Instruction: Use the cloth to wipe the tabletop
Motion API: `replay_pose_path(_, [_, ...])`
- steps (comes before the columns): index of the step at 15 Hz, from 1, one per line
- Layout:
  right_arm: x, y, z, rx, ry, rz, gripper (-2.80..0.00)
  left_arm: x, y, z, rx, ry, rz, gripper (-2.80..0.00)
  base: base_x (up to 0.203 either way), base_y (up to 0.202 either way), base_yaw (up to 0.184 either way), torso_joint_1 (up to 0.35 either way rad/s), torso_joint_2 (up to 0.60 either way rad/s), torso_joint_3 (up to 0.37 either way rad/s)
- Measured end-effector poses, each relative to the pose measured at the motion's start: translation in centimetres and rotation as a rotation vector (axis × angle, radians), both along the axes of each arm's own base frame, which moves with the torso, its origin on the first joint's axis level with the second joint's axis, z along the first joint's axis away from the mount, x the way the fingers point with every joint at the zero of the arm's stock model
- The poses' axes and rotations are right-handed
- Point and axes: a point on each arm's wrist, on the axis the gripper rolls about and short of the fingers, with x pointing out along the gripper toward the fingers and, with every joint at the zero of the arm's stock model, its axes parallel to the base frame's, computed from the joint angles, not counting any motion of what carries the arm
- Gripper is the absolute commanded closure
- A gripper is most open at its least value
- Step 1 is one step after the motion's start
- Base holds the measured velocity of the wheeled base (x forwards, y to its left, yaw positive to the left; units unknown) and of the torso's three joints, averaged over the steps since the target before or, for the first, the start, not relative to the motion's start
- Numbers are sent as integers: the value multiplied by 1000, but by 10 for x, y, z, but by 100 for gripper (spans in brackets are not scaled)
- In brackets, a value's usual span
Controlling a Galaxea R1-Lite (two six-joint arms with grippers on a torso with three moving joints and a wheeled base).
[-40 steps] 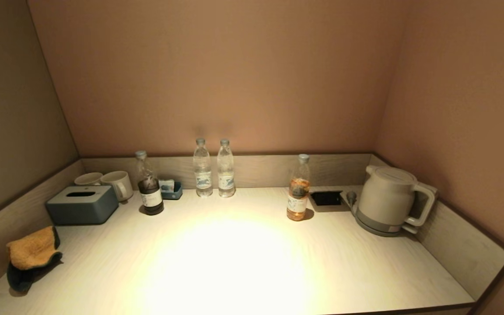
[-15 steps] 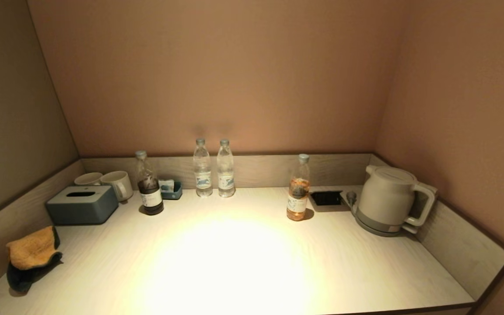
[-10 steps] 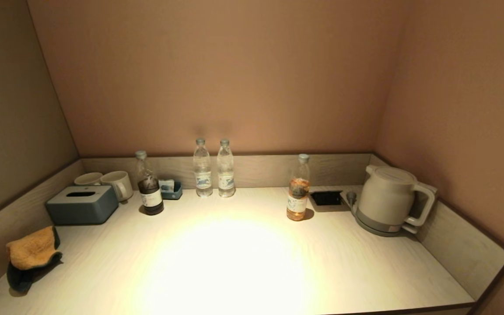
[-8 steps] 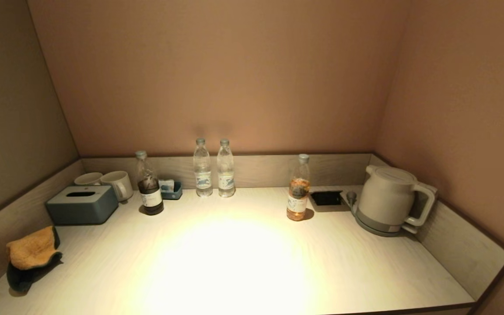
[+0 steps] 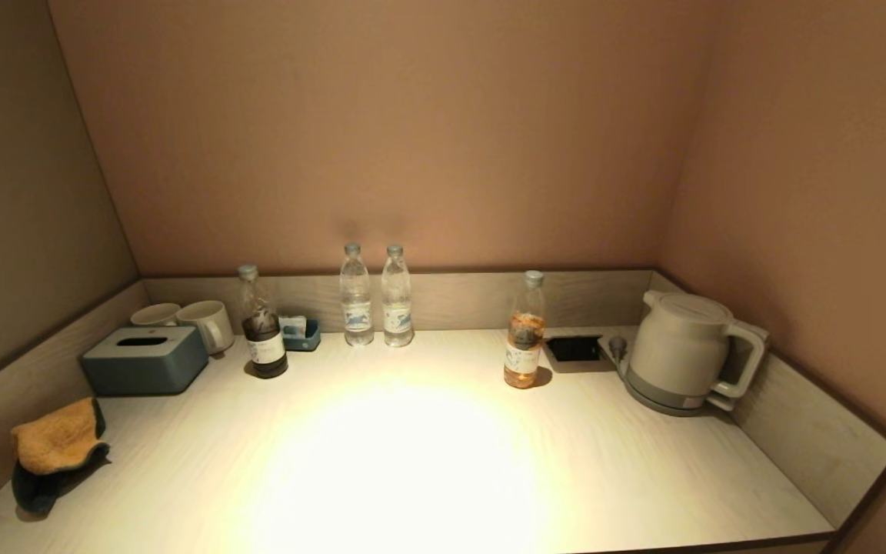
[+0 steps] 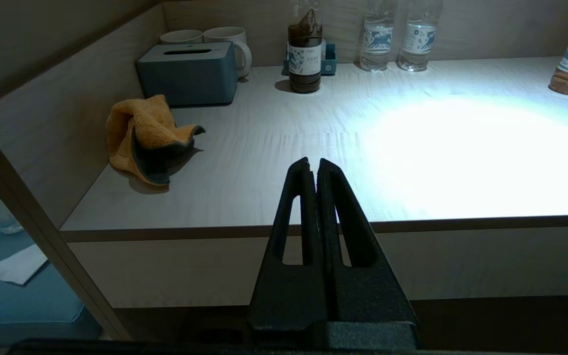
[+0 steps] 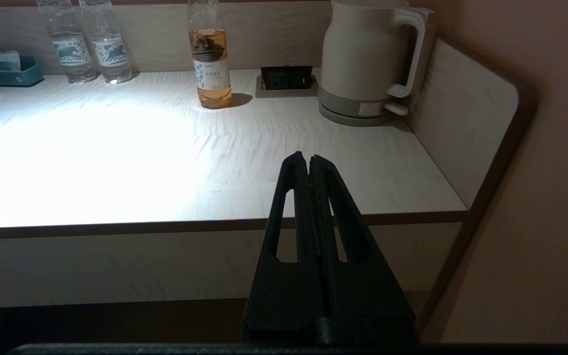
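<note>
The orange-yellow cloth (image 5: 54,446) with a dark teal reverse lies crumpled at the front left of the pale wood-grain tabletop (image 5: 412,469), against the left rim; it also shows in the left wrist view (image 6: 143,135). My left gripper (image 6: 314,165) is shut and empty, held in front of the table's front edge, apart from the cloth. My right gripper (image 7: 308,159) is shut and empty, in front of the front edge on the right side. Neither arm shows in the head view.
Along the back stand a grey-blue tissue box (image 5: 144,360), two white mugs (image 5: 197,323), a dark-drink bottle (image 5: 262,327), two water bottles (image 5: 375,296), an amber-drink bottle (image 5: 526,332), a socket panel (image 5: 574,348) and a white kettle (image 5: 685,350). A raised rim (image 5: 812,431) bounds the sides.
</note>
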Motion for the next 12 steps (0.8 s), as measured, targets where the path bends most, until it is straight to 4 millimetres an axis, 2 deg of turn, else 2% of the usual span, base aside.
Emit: replay_pose_path(12, [0,0,0,0,1,0,0,0,0,0,-6,0,0,0,0,0,0,0,0,0])
